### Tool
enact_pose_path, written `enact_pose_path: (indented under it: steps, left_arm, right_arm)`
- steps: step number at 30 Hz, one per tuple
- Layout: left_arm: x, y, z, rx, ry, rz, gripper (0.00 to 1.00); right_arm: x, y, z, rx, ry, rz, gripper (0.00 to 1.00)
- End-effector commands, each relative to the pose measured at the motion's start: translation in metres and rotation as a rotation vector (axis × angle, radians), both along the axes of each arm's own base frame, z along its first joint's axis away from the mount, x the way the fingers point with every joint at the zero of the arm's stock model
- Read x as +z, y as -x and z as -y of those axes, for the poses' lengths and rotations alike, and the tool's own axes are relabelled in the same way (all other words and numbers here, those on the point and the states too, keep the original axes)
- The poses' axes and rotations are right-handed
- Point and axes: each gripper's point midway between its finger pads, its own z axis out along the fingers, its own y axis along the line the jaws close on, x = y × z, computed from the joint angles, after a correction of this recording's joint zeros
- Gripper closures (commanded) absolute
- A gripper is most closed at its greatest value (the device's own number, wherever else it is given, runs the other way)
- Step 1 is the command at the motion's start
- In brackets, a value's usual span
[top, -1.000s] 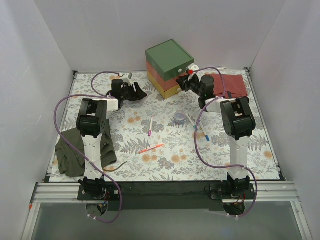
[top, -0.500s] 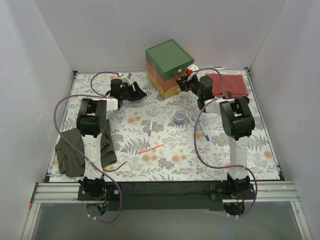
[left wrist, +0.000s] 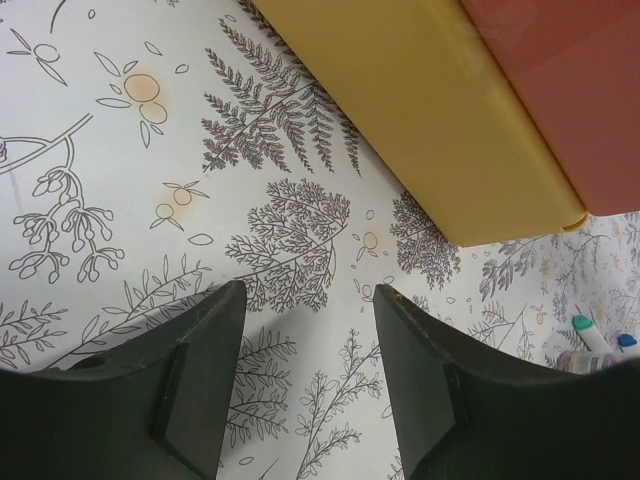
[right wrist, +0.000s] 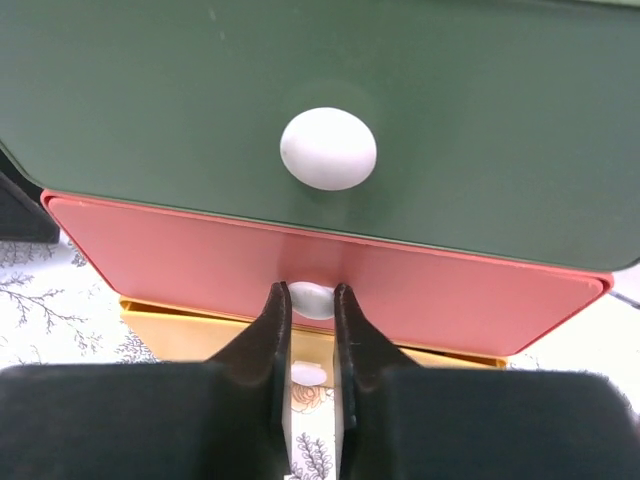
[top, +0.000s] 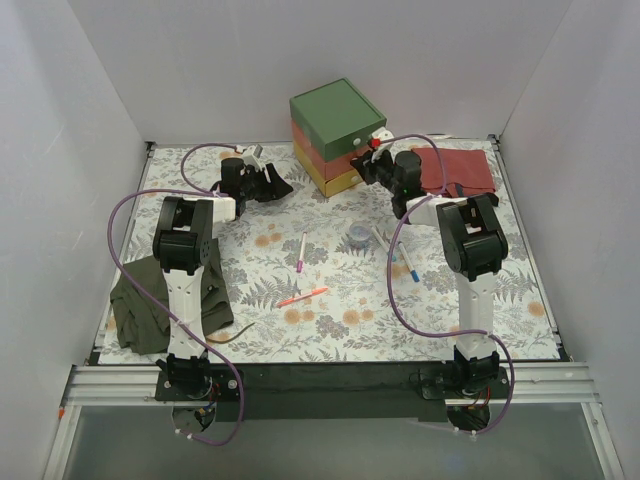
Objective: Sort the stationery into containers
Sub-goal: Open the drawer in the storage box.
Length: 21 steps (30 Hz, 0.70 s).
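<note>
Within right hand (right wrist: 310, 293), half-hidden knob (right wrist: 311, 300)

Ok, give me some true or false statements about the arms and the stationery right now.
1. The right fingers pinch the white knob of the red drawer. True.
2. The left fingers hold a pen. False: they stand open and empty over the table.
3. The green drawer sits at the top of the stack. True.
4. The tape roll is inside a drawer. False: it lies on the table beside the markers.
</note>
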Motion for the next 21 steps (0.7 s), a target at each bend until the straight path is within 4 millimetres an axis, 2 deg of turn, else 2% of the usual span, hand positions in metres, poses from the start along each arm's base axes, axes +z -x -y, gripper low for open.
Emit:
enact_pose_path:
  steps: [1, 7, 8, 9, 10, 11, 12, 14, 19, 21]
  left_arm:
    - [0.003, -0.006, -0.003, 0.004, 0.003, 0.012, 0.46]
    - [0.005, -0.005, -0.005, 0.002, 0.009, 0.015, 0.46]
    - [0.006, -0.005, -0.005, 0.003, 0.012, 0.016, 0.46]
    - [0.007, -0.005, -0.005, 0.005, 0.012, 0.023, 0.46]
    - [0.007, -0.004, -0.004, 0.002, 0.016, 0.020, 0.46]
    - [0.008, -0.004, -0.004, 0.002, 0.020, 0.019, 0.46]
    - [0.008, -0.004, -0.003, 0.001, 0.022, 0.024, 0.47]
    - [0.008, -0.002, -0.003, 0.002, 0.026, 0.020, 0.47]
    - [0.013, 0.003, 0.002, -0.010, 0.026, 0.029, 0.47]
    - [0.013, 0.005, 0.004, -0.014, 0.024, 0.029, 0.47]
  right_arm:
    - [0.006, -0.013, 0.008, -0.066, -0.001, 0.017, 0.99]
    - [0.018, 0.018, 0.020, -0.069, 0.020, 0.010, 0.99]
    - [0.030, 0.025, 0.021, -0.064, 0.020, 0.028, 0.99]
    - [0.023, 0.033, 0.023, -0.057, 0.029, 0.010, 0.99]
    - [0.025, 0.038, 0.024, -0.056, 0.031, 0.009, 0.99]
    - [0.034, 0.043, 0.026, -0.054, 0.029, 0.018, 0.99]
    - [0.027, 0.049, 0.028, -0.056, 0.036, 0.000, 0.99]
    - [0.033, 0.054, 0.031, -0.062, 0.035, -0.001, 0.99]
    - [0.023, 0.076, 0.035, -0.041, 0.046, -0.040, 0.99]
    - [0.026, 0.084, 0.035, -0.029, 0.051, -0.039, 0.99]
